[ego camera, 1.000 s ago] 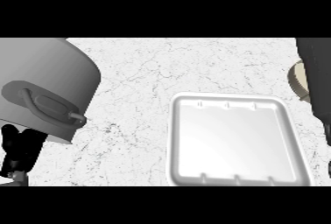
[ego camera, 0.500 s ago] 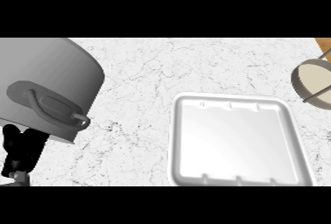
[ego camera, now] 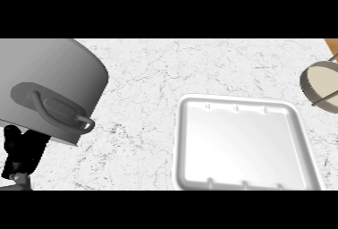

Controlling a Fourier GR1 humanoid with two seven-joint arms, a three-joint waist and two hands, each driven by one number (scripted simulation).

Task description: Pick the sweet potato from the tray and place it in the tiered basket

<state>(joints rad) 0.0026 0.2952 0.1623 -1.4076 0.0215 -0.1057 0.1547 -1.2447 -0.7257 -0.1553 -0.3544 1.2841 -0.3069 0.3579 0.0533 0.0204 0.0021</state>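
Note:
The white tray (ego camera: 241,143) lies at centre right on the marble counter, and nothing rests on its surface. The tiered basket (ego camera: 321,85) shows only in part at the right edge: a round tan tier with dark wire and a grey rim. No sweet potato is visible anywhere in the head view. My left hand (ego camera: 21,152) stands black at the lower left edge with straight fingers pointing up, partly hidden behind the pot. It holds nothing. My right hand is out of view.
A large grey pot (ego camera: 46,85) with a loop handle (ego camera: 63,109) fills the left side and overhangs my left hand. Bare white marble counter (ego camera: 145,89) lies between the pot and the tray.
The dark arm that covered the right edge one second ago has gone out of view, uncovering the basket. The tray, pot and left hand have not moved.

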